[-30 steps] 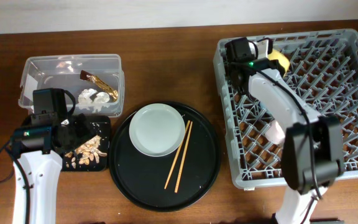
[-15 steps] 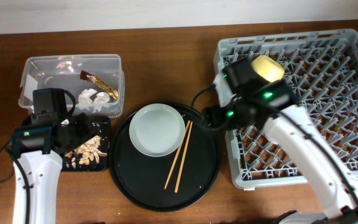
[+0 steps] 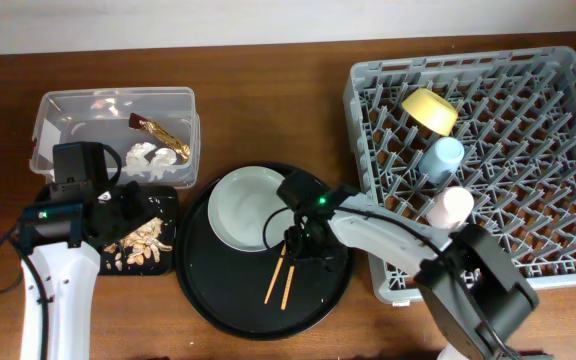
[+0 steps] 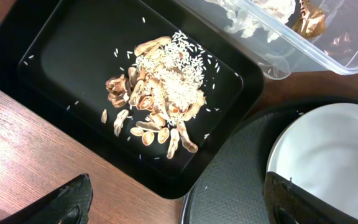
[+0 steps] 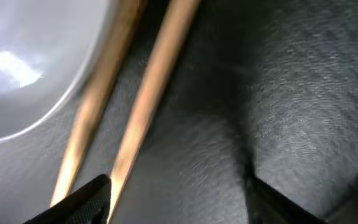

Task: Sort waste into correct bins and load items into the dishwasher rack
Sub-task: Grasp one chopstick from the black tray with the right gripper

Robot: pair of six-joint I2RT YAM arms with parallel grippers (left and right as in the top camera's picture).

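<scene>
The grey dishwasher rack holds a yellow bowl, a blue cup and a pink cup. The pale plate and the wooden chopsticks lie on the round black tray. My right gripper is open, low over the tray, its left finger against one chopstick. The clear box holds the wrapper and tissue wads. Food scraps lie in the shallow black tray. My left gripper hangs open and empty at that tray's edge.
The rack fills the right side of the wooden table. The round tray's rim almost touches the shallow tray and lies close to the rack's left wall. Rice grains are scattered over the shallow tray's floor.
My right arm left the yellow bowl in the rack, swung left and came down onto the round tray beside the chopsticks. The left arm has not moved.
</scene>
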